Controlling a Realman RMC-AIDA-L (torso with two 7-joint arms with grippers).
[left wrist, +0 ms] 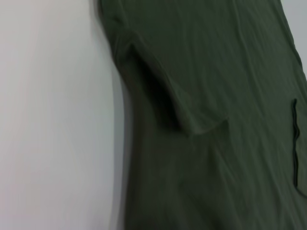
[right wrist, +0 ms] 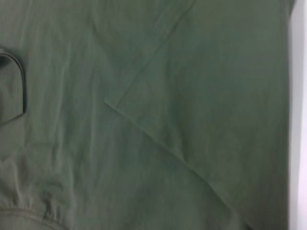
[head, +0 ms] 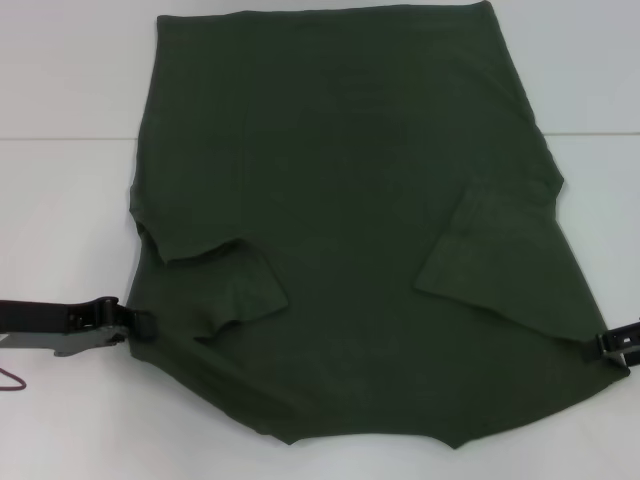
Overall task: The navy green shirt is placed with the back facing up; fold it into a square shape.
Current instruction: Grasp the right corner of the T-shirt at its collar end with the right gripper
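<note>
Large dark olive-green cotton T-shirt (head: 350,230) spread across white table (head: 60,200), sleeves folded inward. Left gripper clenched on one near corner, right gripper open at the other. Best lifted evenly, cloth kept taut.

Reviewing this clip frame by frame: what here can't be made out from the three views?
- Left gripper: head view, its jaws sit at the navy green shirt edge, cloth hides whether they pinch it.
- Right gripper: head view, cut off by the picture edge.
- Both wrist views: only cloth and table; neither arm's own jaws appear.
</note>
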